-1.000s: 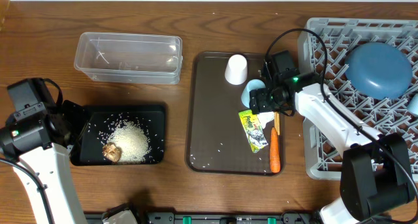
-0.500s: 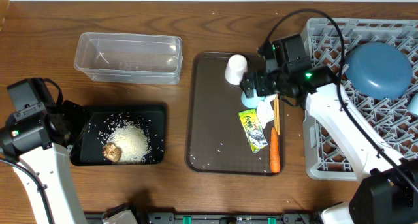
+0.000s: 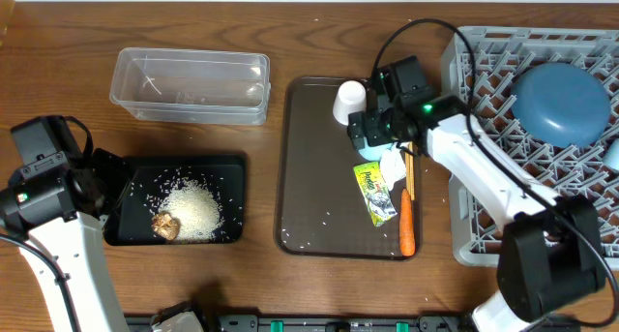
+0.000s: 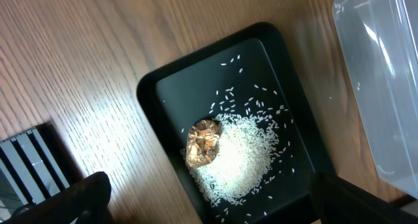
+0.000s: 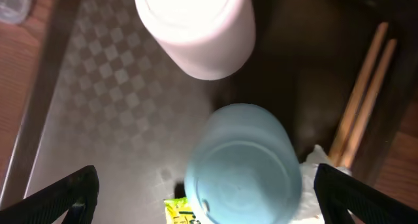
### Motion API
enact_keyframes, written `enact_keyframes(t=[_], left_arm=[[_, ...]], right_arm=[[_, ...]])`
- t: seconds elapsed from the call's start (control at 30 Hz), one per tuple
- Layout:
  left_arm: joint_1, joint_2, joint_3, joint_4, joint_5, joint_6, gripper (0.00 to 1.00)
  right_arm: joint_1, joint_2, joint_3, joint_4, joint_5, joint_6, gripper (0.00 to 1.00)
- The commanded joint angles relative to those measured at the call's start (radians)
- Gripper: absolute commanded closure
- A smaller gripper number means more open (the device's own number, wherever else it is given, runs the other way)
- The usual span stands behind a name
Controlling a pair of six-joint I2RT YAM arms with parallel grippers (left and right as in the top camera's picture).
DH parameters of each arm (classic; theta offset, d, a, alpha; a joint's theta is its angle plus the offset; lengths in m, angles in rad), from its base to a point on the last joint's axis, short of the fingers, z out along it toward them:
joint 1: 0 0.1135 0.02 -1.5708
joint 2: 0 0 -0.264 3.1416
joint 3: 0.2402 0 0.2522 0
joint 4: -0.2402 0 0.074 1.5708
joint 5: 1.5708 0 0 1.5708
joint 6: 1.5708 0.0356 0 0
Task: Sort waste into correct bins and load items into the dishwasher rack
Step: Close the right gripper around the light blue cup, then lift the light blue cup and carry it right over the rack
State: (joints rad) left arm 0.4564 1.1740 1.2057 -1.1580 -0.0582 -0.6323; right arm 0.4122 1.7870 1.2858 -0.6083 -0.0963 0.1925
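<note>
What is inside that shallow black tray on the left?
The black tray holds a heap of white rice, loose grains scattered around it, and a brown food lump at the heap's edge. Anything under the heap is covered.

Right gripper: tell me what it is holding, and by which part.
Nothing. The right gripper hangs open over the light-blue cup, not closed on it. The left gripper is open and empty above the black tray.
</note>
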Motion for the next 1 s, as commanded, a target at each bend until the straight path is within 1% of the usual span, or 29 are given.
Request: enact_keyframes(t=[0.0,0.17,0.37,0.43,0.5,0.7,0.73,0.93,0.97], left_arm=[[0.005,-0.001,-0.003,-0.005,-0.002,-0.009,0.02],[0.005,-0.001,-0.003,-0.005,-0.002,-0.009,0.02],[0.005,-0.001,-0.003,-0.005,-0.002,-0.009,0.02],[0.005,-0.001,-0.003,-0.005,-0.002,-0.009,0.03],[0.005,-0.001,-0.003,-0.005,-0.002,-0.009,0.02],[0.005,-0.001,-0.003,-0.005,-0.002,-0.009,0.02],[0.005,-0.001,-0.003,-0.005,-0.002,-0.009,0.02],[0.005,-0.001,-0.003,-0.005,-0.002,-0.009,0.02],[0.005,-0.001,-0.003,-0.005,-0.002,-0.009,0.02]], right_arm=[[0.019,0.038,0.01,0.007,0.024,-0.015,0.01],[0.032,0.072,0.01,0.008,0.09,-0.014,0.01],[0.032,0.072,0.01,0.012,0.146,-0.014,0.06],[0.032,0.072,0.01,0.014,0.153,-0.014,0.12],[0.032,0.072,0.01,0.015,0.153,-0.014,0.14],[0.034,0.072,0.01,0.006,0.152,-0.013,0.35],[0.035,0.072,0.01,0.004,0.151,-0.013,0.37],[0.034,0.072,0.01,-0.002,0.151,-0.006,0.4],[0.034,0.072,0.01,-0.001,0.151,-0.006,0.42]])
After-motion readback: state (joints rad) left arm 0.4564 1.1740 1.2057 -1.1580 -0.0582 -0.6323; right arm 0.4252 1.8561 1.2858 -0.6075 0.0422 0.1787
